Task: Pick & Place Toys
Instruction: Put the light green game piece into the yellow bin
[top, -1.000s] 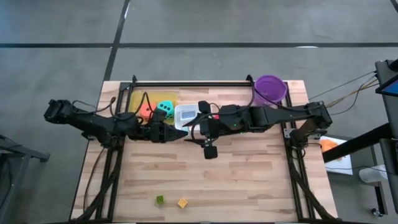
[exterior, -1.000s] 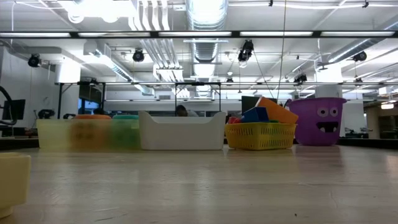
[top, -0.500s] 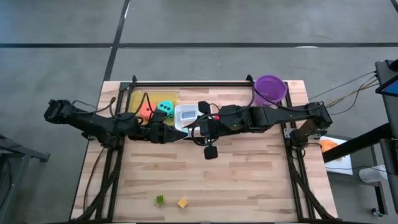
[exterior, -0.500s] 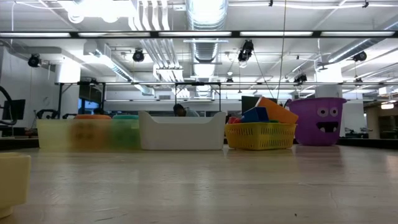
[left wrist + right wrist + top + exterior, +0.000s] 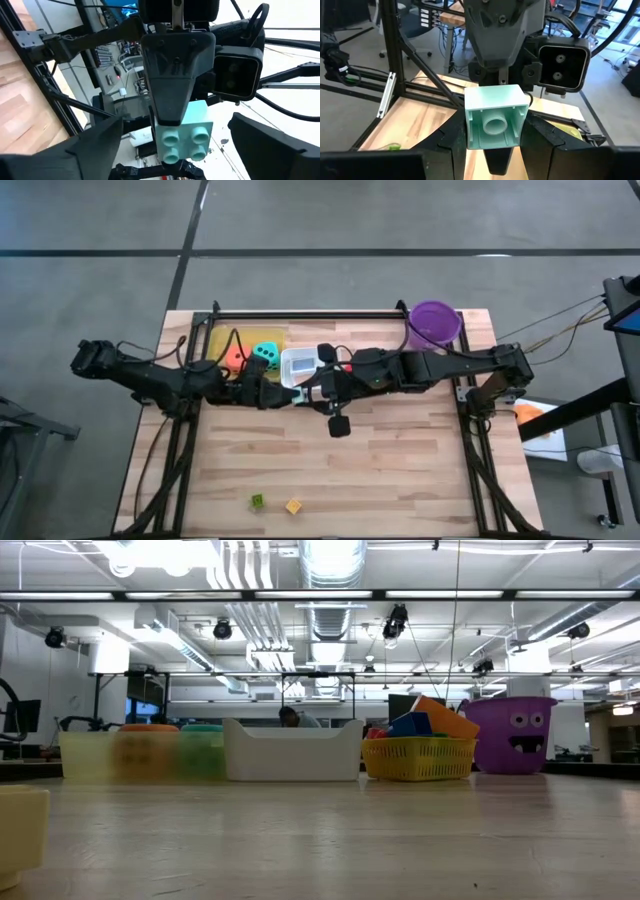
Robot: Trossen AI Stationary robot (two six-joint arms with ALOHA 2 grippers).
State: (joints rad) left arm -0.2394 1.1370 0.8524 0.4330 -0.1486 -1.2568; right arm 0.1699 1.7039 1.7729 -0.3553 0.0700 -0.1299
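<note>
A mint-green building block (image 5: 495, 122) hangs in mid-air over the table's middle, where my two arms meet tip to tip. My right gripper (image 5: 495, 136) comes in level from the table's right and is shut on it. The block's studs (image 5: 182, 140) face my left gripper (image 5: 176, 122), which comes in level from the left. It is open, with one finger (image 5: 95, 150) on each side of the block and a gap to it. An orange die (image 5: 233, 358) and a teal die (image 5: 265, 352) lie in the yellow tray (image 5: 215, 340). My right gripper pinches the mint block's two opposite side walls (image 5: 470, 131) between its two fingers (image 5: 451, 145). The fingers lie level and come from the table's right. The block is lifted clear of the table, its hollow underside toward my right wrist and its studs toward the left arm.
A white tray (image 5: 298, 363) stands beside the yellow one, and a purple bucket (image 5: 435, 323) at the far right corner. A yellow basket (image 5: 418, 758) holds blue and orange pieces. Two small blocks, one green (image 5: 257, 501) and one yellow (image 5: 293, 506), lie near the front edge.
Both arms have stayed in place above the table's middle. My right gripper's fingers have drawn in onto the mint block, and my left gripper's fingers have then spread away from it, letting go. The block has kept its place in the air.
</note>
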